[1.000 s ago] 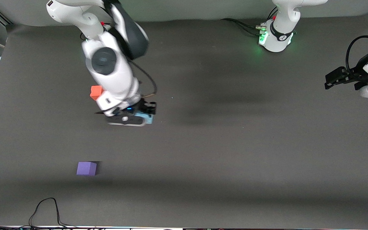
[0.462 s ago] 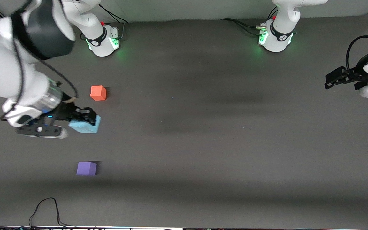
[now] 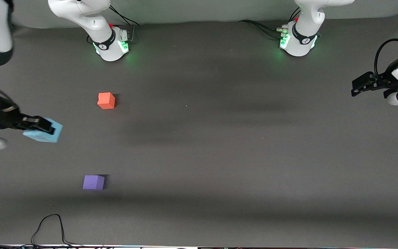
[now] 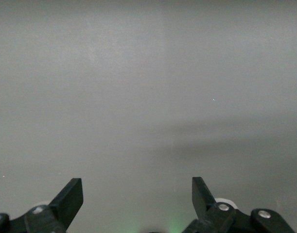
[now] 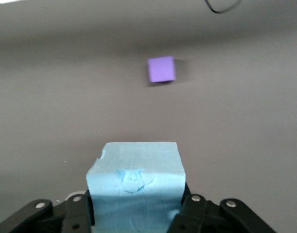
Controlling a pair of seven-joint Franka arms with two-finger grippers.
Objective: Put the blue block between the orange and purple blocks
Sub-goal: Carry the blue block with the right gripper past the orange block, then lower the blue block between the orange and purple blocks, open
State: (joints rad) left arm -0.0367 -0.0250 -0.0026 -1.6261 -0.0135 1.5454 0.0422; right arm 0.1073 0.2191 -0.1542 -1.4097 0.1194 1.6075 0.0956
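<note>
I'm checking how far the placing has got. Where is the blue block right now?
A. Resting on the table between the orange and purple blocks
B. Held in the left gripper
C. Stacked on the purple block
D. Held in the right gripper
D: the right gripper is shut on the blue block at the right arm's end of the table, off the line from the orange block to the purple block.

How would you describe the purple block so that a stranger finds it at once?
On the dark table, look toward the right arm's end. The purple block sits alone there, nearer the front camera than the orange block. It is the only violet cube.
</note>
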